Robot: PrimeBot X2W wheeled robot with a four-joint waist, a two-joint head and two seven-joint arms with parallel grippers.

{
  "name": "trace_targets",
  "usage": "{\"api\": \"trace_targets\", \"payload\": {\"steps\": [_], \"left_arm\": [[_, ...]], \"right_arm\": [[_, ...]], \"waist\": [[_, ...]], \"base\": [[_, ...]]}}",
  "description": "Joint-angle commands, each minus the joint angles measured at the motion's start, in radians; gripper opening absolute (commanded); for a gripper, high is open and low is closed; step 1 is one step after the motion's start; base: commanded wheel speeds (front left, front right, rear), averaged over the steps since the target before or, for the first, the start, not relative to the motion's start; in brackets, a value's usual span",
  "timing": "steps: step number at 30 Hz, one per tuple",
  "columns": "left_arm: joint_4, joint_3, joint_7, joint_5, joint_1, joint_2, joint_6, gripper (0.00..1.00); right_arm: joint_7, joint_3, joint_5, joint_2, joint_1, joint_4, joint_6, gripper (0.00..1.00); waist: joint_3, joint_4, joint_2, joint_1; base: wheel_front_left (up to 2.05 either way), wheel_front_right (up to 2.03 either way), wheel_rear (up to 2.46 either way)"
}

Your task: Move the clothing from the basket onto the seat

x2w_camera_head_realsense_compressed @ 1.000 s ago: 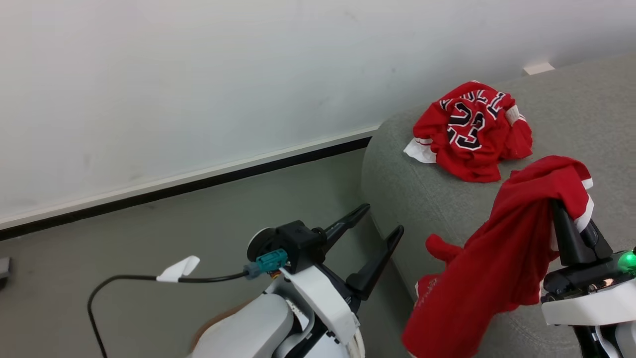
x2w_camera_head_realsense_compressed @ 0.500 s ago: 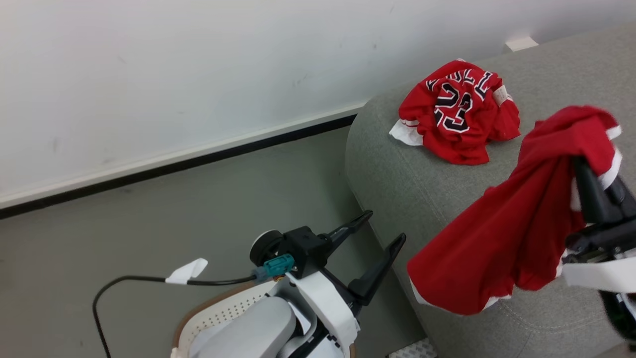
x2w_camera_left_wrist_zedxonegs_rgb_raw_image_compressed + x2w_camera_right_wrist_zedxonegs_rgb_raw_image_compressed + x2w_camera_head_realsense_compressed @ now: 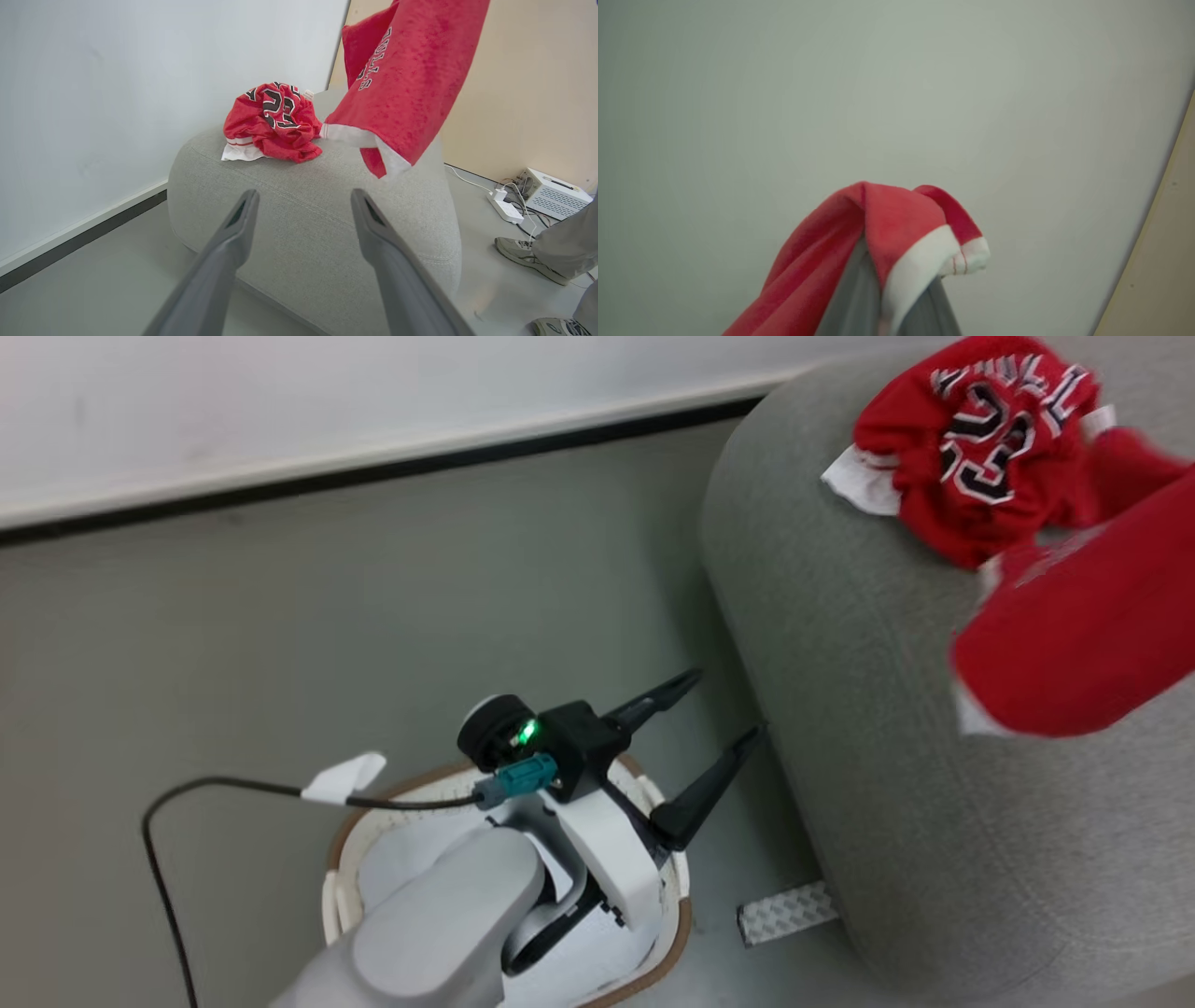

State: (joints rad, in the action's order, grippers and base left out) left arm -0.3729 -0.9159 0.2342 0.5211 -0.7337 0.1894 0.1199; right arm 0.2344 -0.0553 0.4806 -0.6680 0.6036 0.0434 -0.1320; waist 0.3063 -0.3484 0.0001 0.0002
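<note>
Currently R gripper (image 3: pixel 891 305) is clamped on a fold of red shorts (image 3: pixel 1083 635) w/ white trim. The garment hangs in the air over the grey sofa (image 3: pixel 887 728), its hem just above the cushion. Numbered red jersey (image 3: pixel 980 439) lies crumpled on the sofa top, nr the wall-side edge. L gripper (image 3: pixel 728 705) has jaws spread wide w/ nothing between them, above the laundry basket (image 3: pixel 680 933) on the floor beside the sofa. Pale pad (image 3: pixel 411 859) lies inside the basket. Person's shoe (image 3: pixel 518 252) is on the floor beyond the sofa.

Blurred, edge-cropped hanging garment (image 3: pixel 1092 635)
</note>
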Motion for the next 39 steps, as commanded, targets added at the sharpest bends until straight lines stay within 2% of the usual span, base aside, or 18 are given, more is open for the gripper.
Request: {"api": "trace_targets", "payload": {"steps": [1,6,7,11,17,22,23,24,25,26,27,28,33,39], "left_arm": [[0.013,-0.004,-0.006,-0.007,-0.024,0.008,0.003,1.0],[0.028,-0.007,-0.018,-0.018,-0.057,0.021,0.002,1.0],[0.028,-0.007,-0.018,-0.018,-0.057,0.021,0.002,1.0],[0.044,-0.011,-0.029,-0.028,-0.084,0.032,0.003,1.0],[0.059,-0.015,-0.036,-0.041,-0.122,0.037,0.003,1.0],[0.041,-0.023,-0.022,-0.038,-0.128,0.025,0.005,1.0],[0.037,-0.022,-0.019,-0.034,-0.127,0.022,0.005,1.0],[0.033,-0.021,-0.013,-0.03,-0.126,0.02,0.005,1.0],[0.027,-0.02,-0.009,-0.027,-0.125,0.018,0.005,1.0],[0.023,-0.02,-0.007,-0.025,-0.124,0.015,0.006,1.0],[0.017,-0.02,-0.002,-0.022,-0.122,0.013,0.006,1.0],[0.012,-0.019,0.002,-0.02,-0.12,0.012,0.006,1.0],[-0.016,-0.018,0.015,-0.007,-0.096,0.003,0.006,1.0],[-0.055,0.005,0.028,0.021,-0.032,0.0,0.006,1.0]], "right_arm": [[-0.007,-0.032,0.012,-0.037,0.009,0.049,0.003,0.0],[0.004,-0.103,0.064,-0.093,0.052,0.198,0.003,0.0],[0.004,-0.103,0.064,-0.093,0.052,0.198,0.003,0.0],[0.001,-0.119,0.086,-0.11,0.106,0.327,0.003,0.0],[-0.082,-0.004,0.086,-0.085,0.172,0.516,0.003,0.0],[-0.2,0.091,0.127,-0.062,0.198,0.663,0.003,0.0],[-0.216,0.107,0.132,-0.064,0.199,0.682,0.003,0.03],[-0.231,0.118,0.142,-0.067,0.2,0.699,0.003,0.13],[-0.244,0.133,0.147,-0.072,0.198,0.714,0.003,0.3],[-0.252,0.144,0.151,-0.077,0.197,0.725,0.003,0.53],[-0.26,0.157,0.158,-0.081,0.197,0.732,0.003,0.84],[-0.268,0.168,0.165,-0.082,0.198,0.74,0.003,1.0],[-0.313,0.224,0.179,-0.086,0.201,0.76,0.003,1.0],[-0.35,0.31,0.156,-0.112,0.181,0.716,0.003,1.0]], "waist": [[0.084,0.047,-0.0001,-0.0002],[0.174,0.071,-0.0001,-0.0002],[0.174,0.071,-0.0001,-0.0002],[0.249,0.087,-0.0001,-0.0002],[0.353,0.113,-0.0001,-0.0002],[0.367,0.136,-0.0001,-0.0002],[0.364,0.141,-0.0001,-0.0002],[0.36,0.144,-0.0001,-0.0002],[0.355,0.147,-0.0001,-0.0002],[0.349,0.15,-0.0001,-0.0002],[0.341,0.152,-0.0001,-0.0002],[0.333,0.152,-0.0001,-0.0002],[0.266,0.147,-0.0001,-0.0002],[0.112,0.131,-0.0001,-0.0002]], "base": [[0.0,0.0,0.0],[0.0,0.0,0.0],[0.0,0.0,0.0],[0.0,0.0,0.0],[0.0,0.0,0.0],[0.0,0.0,0.0],[0.0,0.0,0.0],[0.0,0.0,0.0],[0.0,0.0,0.0],[0.0,0.0,0.0],[0.0,0.0,0.0],[0.0,0.0,0.0],[0.0,0.0,0.0],[0.0,0.0,0.0]]}}
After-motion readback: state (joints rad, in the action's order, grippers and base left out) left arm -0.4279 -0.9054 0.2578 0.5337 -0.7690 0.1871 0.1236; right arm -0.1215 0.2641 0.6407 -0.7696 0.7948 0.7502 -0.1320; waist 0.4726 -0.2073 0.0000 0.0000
